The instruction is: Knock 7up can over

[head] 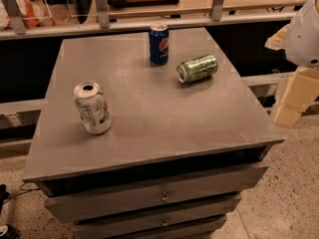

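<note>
The 7up can (92, 108), silver-white with green lettering and an opened silver top, stands upright on the grey table top (159, 108), near its left front part. My gripper (293, 102), with cream-coloured fingers under a white arm housing, hangs at the right edge of the view. It is beyond the table's right edge and far from the 7up can. It holds nothing that I can see.
A blue Pepsi can (159, 44) stands upright at the back middle of the table. A green metallic can (197, 67) lies on its side just right of it. Drawers (162, 197) are below the table top. A railing (149, 24) runs behind the table.
</note>
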